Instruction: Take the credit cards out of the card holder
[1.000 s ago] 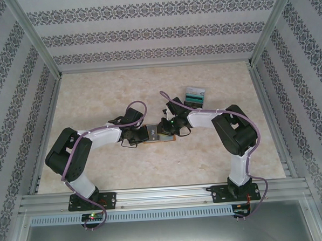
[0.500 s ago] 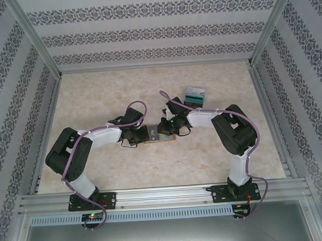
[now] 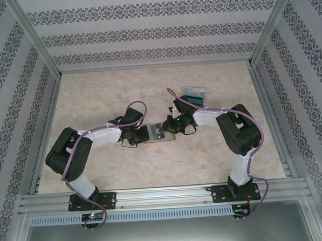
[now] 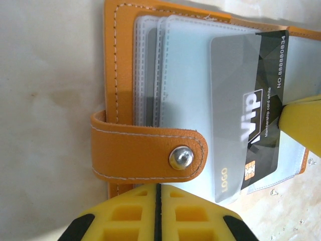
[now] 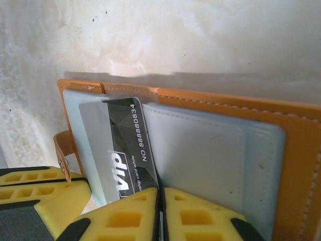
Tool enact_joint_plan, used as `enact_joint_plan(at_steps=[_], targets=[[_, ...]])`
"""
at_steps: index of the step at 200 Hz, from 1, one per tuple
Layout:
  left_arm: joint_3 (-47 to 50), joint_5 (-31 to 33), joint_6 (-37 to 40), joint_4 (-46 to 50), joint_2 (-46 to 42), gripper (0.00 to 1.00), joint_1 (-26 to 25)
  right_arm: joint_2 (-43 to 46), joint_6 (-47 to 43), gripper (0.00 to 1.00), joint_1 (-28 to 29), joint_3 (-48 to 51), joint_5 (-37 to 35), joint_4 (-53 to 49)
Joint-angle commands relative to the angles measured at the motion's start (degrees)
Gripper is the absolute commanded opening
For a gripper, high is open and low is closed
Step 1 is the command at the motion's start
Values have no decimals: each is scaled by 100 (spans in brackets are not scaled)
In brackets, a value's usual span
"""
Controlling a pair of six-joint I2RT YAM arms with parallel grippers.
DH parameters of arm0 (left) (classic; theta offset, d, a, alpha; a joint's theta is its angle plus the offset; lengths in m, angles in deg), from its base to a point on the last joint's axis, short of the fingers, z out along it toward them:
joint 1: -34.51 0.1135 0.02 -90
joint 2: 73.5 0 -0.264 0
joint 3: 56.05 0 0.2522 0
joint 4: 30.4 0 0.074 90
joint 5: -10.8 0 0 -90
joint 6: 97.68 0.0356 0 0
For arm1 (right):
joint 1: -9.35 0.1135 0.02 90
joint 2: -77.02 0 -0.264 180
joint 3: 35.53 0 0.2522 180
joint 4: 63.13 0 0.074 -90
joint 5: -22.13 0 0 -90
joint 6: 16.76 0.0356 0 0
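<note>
Orange stitched-leather card holder [image 4: 123, 60] lying open on pale marbled surface [image 4: 50, 100], lower edge hidden beneath closed left fingers [image 4: 125, 221], frosted plastic sleeves [image 4: 185, 75], glossy grey-black credit card [image 4: 251, 110] half out of one sleeve, long edge at right fingers [image 5: 200, 216], print partly blurred

A robot lab test cell: aluminium frame [image 3: 33, 38] boxing a marble-look table [image 3: 95, 97], patterned wallpaper panels [image 3: 145, 35] for walls, two arms [image 3: 99, 135] bolted to the front rail [image 3: 165, 195]
</note>
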Motion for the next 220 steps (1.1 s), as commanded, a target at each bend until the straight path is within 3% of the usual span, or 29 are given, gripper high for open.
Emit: enact_joint_plan(at_steps=[1,80,98,122,220], targets=[[-10,42,-25,81,139,5,20,-1,-106,15,119,-6,50,28],[0,4,-40,65,158,4,15,-209,-89,20,249,-93,192,238],[1,6,-34,65,156,4,19,-201,-89,15,260,-86,173,232],[21,8,-32,86,136,4,15,-154,-98,0,217,-2,57,202],[-13,96,90,248,43,4,20,820,-323,0,-391,878,-190,223]])
